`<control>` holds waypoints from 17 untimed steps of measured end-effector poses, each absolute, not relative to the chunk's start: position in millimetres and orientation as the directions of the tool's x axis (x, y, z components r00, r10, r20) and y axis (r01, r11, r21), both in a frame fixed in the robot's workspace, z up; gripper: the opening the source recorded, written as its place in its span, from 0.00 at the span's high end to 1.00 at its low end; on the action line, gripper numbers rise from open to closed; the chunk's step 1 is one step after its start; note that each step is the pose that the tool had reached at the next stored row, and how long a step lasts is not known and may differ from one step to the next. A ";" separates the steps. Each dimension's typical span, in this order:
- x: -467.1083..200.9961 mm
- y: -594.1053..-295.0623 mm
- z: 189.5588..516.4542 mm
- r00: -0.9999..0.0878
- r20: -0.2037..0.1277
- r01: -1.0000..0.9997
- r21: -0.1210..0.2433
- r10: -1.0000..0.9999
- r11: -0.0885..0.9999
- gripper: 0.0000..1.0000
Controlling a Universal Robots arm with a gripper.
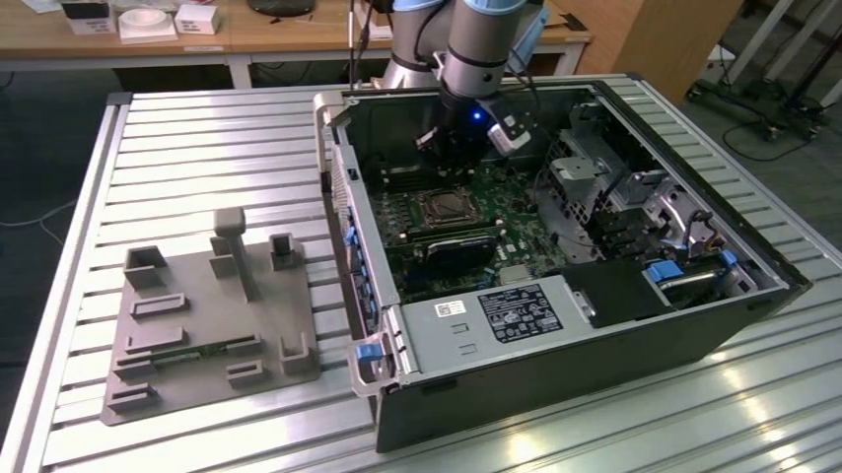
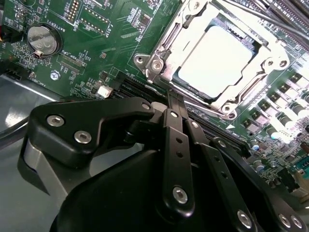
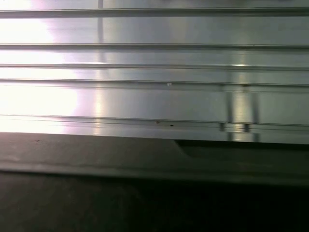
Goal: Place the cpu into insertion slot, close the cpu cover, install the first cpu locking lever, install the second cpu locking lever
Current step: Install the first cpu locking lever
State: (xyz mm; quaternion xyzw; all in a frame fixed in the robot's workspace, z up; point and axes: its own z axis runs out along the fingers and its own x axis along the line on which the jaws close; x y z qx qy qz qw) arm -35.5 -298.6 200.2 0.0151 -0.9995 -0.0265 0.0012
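A: Exterior view. An open computer case (image 1: 566,325) lies on a slatted aluminium table (image 1: 197,148). The arm (image 1: 480,39) reaches down into the case, its gripper (image 1: 460,148) low over the green motherboard (image 1: 526,212), just beyond the insertion slot (image 1: 451,207). A grey fixture plate (image 1: 211,315) with upright blocks rests on the table toward the exterior view's left, well apart from the case.

B: And where is the cpu?

A: Second wrist view. The cpu (image 2: 217,63), its silvery top brightly lit, sits flat inside the insertion slot (image 2: 159,60). The cpu cover (image 2: 251,82) lies down around it, the chip showing through the square cut-out. A thin metal lever (image 2: 268,21) runs along the far side of the socket; whether it is latched cannot be told.

B: State of the gripper?

A: The gripper (image 2: 175,99) has its two black fingers (image 2: 179,108) pressed together, holding nothing, with the tips at the near edge of the socket frame, beside a corner screw (image 2: 156,64). Contact with the frame cannot be confirmed. A coin battery (image 2: 42,39) sits on the board, well apart from the socket.

B: The first wrist view?

A: Ribbed aluminium slats (image 3: 154,63) above a dark edge (image 3: 154,164).
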 end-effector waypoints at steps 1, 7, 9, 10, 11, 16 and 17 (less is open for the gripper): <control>-35.5 -298.4 199.9 -1.000 0.002 -0.030 0.053 -0.030 0.998 0.90; -35.5 -297.9 199.0 -1.000 0.002 -0.030 0.053 -0.030 0.998 0.90; -35.1 -297.9 199.0 -1.000 0.002 -0.030 0.053 -0.030 0.998 0.90; -34.7 -297.9 199.0 -1.000 0.002 -0.030 0.053 -0.030 0.998 0.90; -34.2 -297.9 199.1 -1.000 0.002 -0.030 0.053 -0.030 0.998 0.90; -33.6 -297.5 199.0 -1.000 0.002 -0.030 0.053 -0.030 0.998 0.90; -33.6 -297.3 199.0 -1.000 0.002 -0.030 0.053 -0.030 0.998 0.90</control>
